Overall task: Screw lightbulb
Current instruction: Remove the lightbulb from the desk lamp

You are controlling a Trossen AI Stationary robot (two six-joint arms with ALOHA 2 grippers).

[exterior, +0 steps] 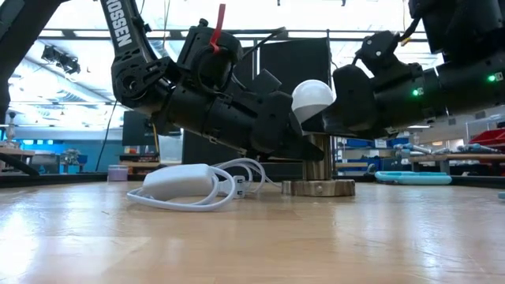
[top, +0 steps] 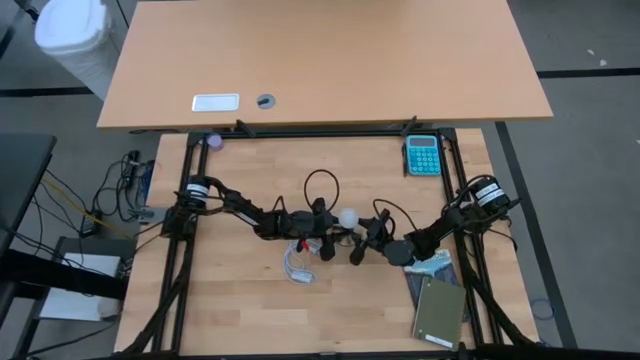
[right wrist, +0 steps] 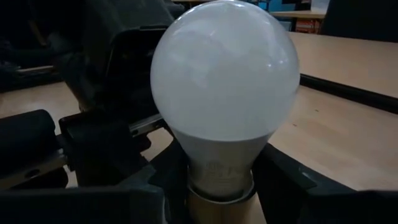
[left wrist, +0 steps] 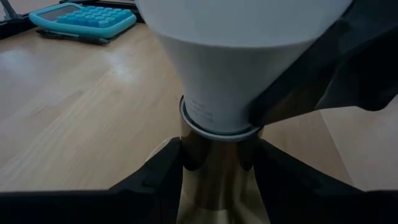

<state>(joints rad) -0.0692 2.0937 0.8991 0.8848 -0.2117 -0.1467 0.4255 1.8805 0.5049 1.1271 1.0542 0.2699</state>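
One lightbulb (top: pixel 347 216), one calculator (top: pixel 422 155), perhaps one notebook (top: pixel 439 312).

The lightbulb (top: pixel 347 216) stood upright in a socket (exterior: pixel 318 170) near the middle of the counter (top: pixel 250 310), between the two claws. The left claw (top: pixel 322 238) lay just to its left, the right claw (top: pixel 366 243) just to its right. A coiled cord (top: pixel 299 262) lay in front of the left claw. A calculator (top: pixel 422 155) sat at the counter's far right, and a notebook (top: pixel 439 313) at its near right.
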